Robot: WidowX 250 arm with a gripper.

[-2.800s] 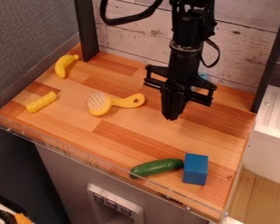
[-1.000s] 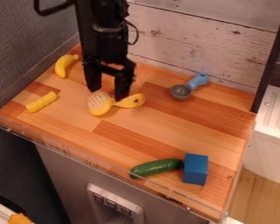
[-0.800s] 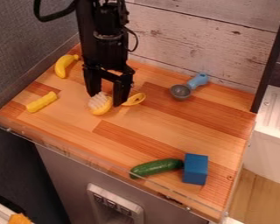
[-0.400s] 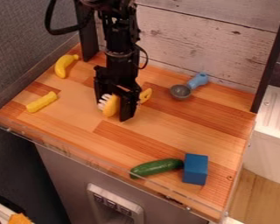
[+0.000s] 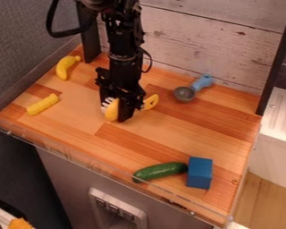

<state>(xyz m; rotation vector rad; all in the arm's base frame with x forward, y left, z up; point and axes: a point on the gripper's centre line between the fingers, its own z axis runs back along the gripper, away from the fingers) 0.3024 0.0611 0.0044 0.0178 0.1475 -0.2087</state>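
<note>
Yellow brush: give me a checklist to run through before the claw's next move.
- Claw at the brush: ok, around its head end.
- Firm grip: cannot tell.
- Brush lying bristles up: not ok, it is tipped, bristles facing sideways.
- Scoop away from the claw: ok, apart.
- Banana away from the claw: ok, apart.
- Cucumber and blue block away from the claw: ok, near the front edge.
</note>
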